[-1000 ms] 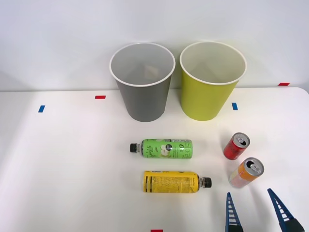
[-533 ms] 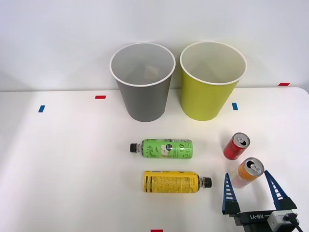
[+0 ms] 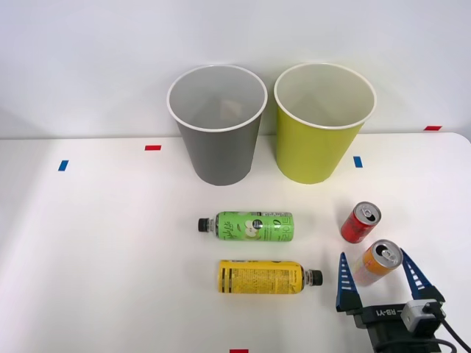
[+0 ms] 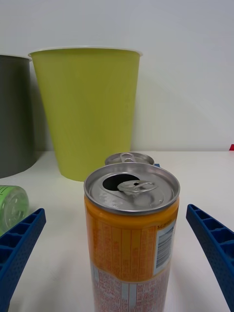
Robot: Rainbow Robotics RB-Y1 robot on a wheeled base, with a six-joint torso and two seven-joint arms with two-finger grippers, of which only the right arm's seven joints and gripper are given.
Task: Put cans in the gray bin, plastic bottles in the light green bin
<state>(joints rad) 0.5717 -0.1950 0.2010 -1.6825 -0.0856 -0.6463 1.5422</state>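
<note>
The orange can (image 3: 374,262) (image 4: 130,234) stands upright at the table's right front, between the open blue fingers (image 3: 344,283) of my right gripper (image 3: 377,276) (image 4: 117,253), untouched on both sides. Just behind it stands the red can (image 3: 360,222), whose silver top (image 4: 128,158) peeks over the orange one. The green-label bottle (image 3: 250,226) (image 4: 10,205) and the yellow-label bottle (image 3: 266,277) lie on their sides mid-table, black caps pointing opposite ways. The gray bin (image 3: 217,125) (image 4: 14,114) and the light green bin (image 3: 322,121) (image 4: 87,109) stand side by side at the back.
Small red tape marks (image 3: 152,148) and blue tape marks (image 3: 63,165) dot the white table (image 3: 110,243). A pale wall rises right behind the bins. The table's left half is bare white surface.
My right gripper has advanced from the front edge toward the bins, and its open fingers now flank the orange can. The cans, bottles and bins have not moved.
</note>
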